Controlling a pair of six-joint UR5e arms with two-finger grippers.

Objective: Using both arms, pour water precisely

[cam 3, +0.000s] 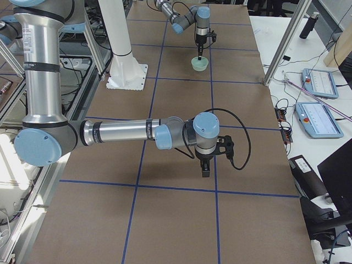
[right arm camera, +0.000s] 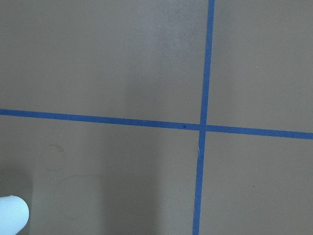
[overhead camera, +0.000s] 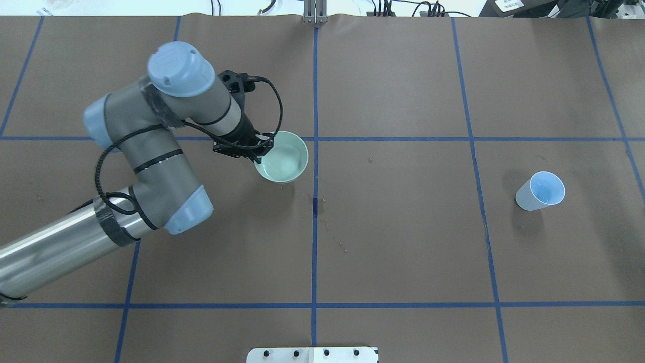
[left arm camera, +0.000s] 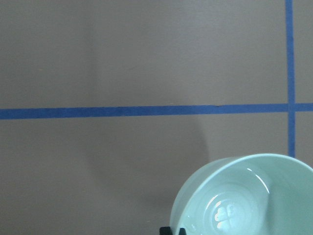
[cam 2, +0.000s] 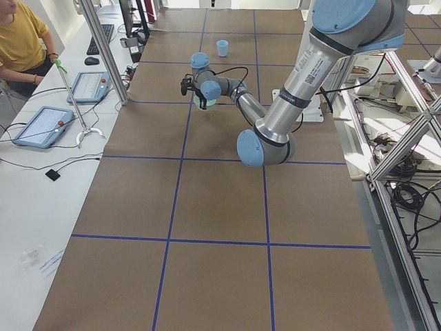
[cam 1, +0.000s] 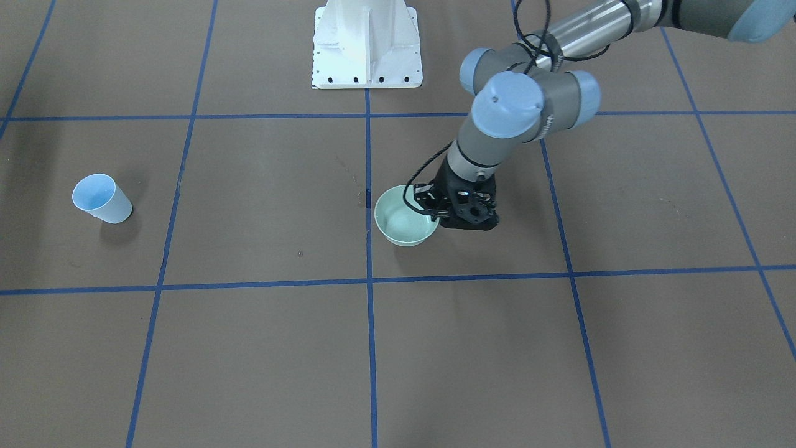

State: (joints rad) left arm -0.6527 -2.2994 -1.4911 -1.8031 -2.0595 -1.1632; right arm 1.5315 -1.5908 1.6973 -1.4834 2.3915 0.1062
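Overhead exterior view: where is the left arm?

It comes in from the left side; the left gripper is at the left rim of the mint-green bowl; its fingers seem pinched on that rim, though the left wrist view catches only their black tips.

And the bowl itself?

It is held upright above the brown table, just left of the centre blue tape line; the pale blue cup stands well apart, far over on the right.

The right arm?

Only the exterior right view shows it; it stretches low over the table, with the right gripper pointing down near a tape line; I cannot tell whether those fingers are spread or pressed together.
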